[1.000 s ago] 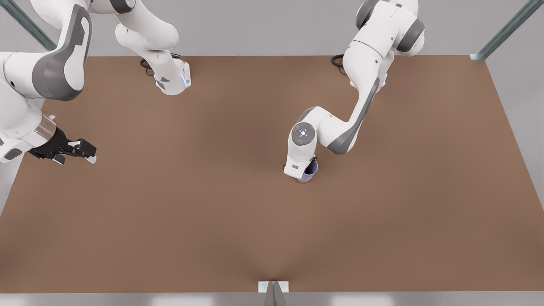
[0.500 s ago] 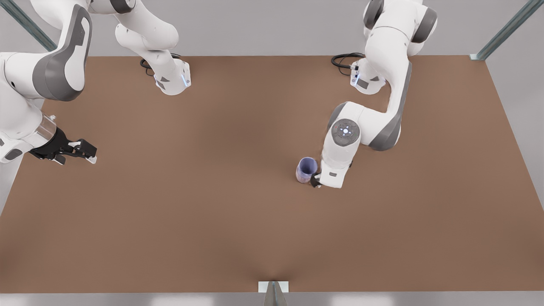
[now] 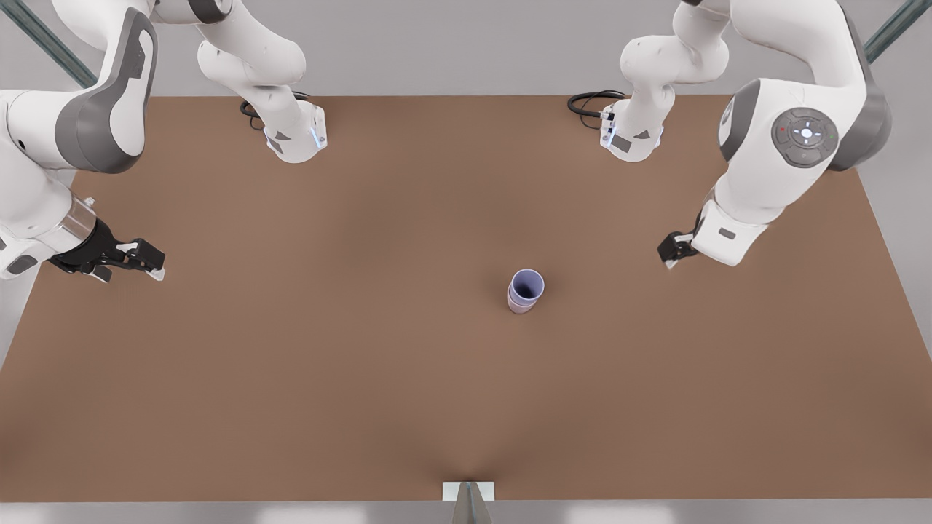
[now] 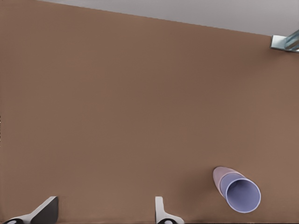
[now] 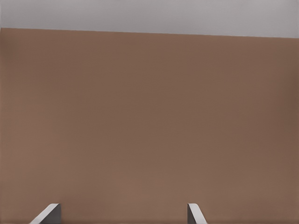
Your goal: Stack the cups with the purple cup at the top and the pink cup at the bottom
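The bench is a plain brown surface under a grey wall, with metal frame struts at the corners and a bracket at the near edge. At the front view's left, the right gripper hangs over the bench edge, jaws spread apart and empty. Near the centre, the purple cup sits upright, nested in the pink cup, which stands on the bench. At the front view's right, the left gripper hangs well apart from the cups, jaws open, holding nothing
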`<state>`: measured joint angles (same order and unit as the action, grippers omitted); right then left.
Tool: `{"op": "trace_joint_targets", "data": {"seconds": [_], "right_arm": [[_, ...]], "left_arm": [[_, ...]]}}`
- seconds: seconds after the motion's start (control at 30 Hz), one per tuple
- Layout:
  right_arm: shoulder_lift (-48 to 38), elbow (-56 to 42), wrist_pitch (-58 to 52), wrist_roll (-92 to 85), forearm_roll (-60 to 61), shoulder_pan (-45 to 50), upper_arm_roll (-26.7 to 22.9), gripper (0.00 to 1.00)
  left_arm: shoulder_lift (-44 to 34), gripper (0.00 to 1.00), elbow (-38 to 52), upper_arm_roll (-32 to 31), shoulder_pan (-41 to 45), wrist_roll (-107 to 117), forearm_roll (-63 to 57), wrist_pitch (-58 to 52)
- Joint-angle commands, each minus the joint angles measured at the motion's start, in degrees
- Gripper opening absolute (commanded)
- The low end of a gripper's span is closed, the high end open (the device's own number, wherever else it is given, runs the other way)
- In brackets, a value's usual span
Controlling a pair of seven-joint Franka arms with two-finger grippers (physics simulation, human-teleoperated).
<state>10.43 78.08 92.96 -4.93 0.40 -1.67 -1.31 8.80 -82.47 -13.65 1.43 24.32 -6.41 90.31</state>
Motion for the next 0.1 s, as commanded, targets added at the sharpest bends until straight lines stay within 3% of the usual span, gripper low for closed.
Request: {"op": "trace_joint_targets", "data": {"seconds": [0.0,0.07], "right_arm": [[0.02,-0.03,0.12,0.1,0.04,0.0,-0.01,1.0],[0.2,-0.12,0.12,0.1,0.13,0.0,-0.01,1.0]], "left_arm": [[-0.1,1.0,-0.76,-0.06,-0.02,-25.38,-0.36,-0.93],[0.25,1.0,-0.76,-0.06,-0.02,-25.38,-0.36,-1.01]]}}
